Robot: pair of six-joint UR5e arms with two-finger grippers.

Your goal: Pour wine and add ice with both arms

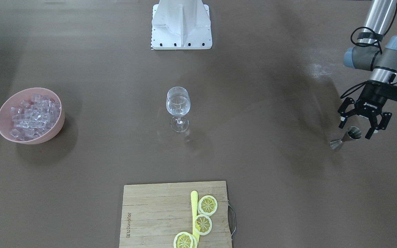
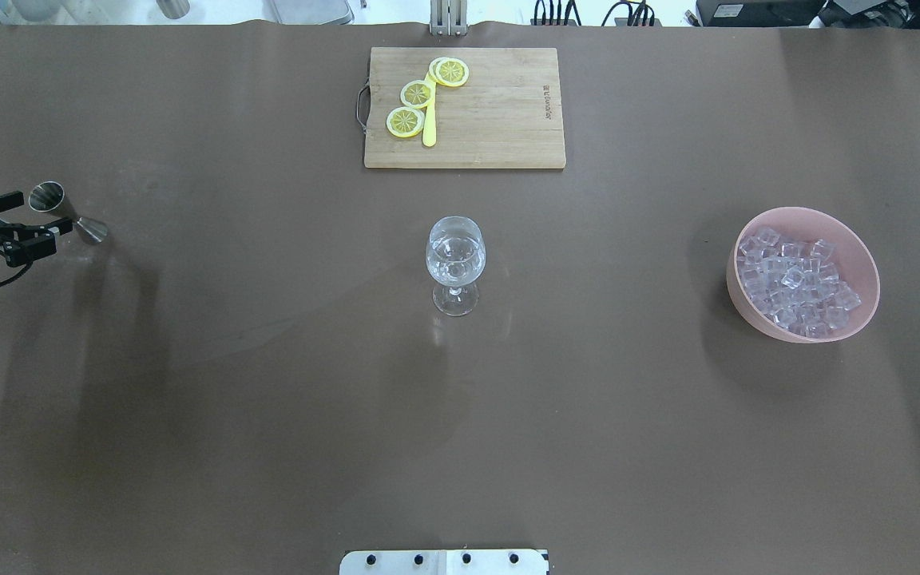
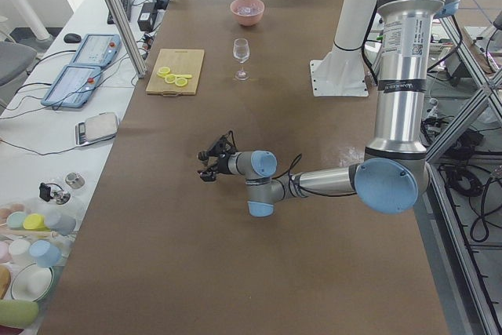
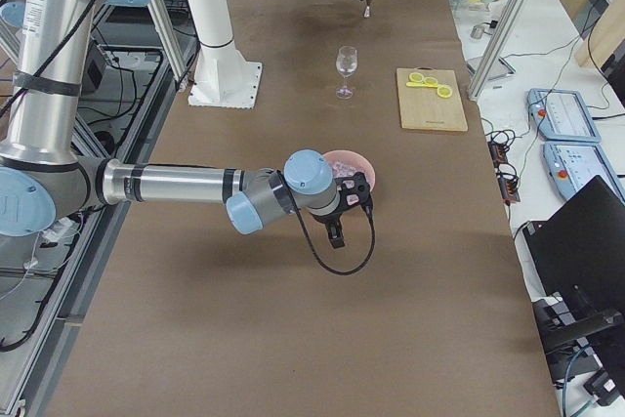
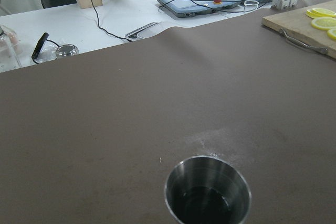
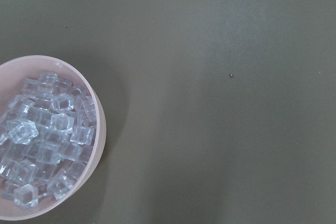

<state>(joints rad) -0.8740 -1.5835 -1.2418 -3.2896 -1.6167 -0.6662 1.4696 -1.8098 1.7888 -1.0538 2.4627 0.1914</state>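
A wine glass (image 1: 177,105) stands mid-table with a little clear wine in it; it also shows in the overhead view (image 2: 455,259). A steel jigger (image 1: 353,133) stands upright at the table's left end. My left gripper (image 1: 356,131) is open, its fingers on either side of the jigger's cup and apart from it. The left wrist view looks down into the jigger (image 5: 207,191). Ice cubes (image 2: 795,275) fill a pink bowl (image 2: 747,307). My right gripper (image 4: 337,233) hangs beside the bowl; it is open. The right wrist view shows the ice (image 6: 44,140).
A wooden cutting board (image 2: 500,120) with lemon slices (image 2: 418,93) and a yellow knife (image 2: 429,128) lies at the far side. The white base block (image 1: 181,26) stands at the robot's edge. Brown table surface lies between glass, bowl and jigger.
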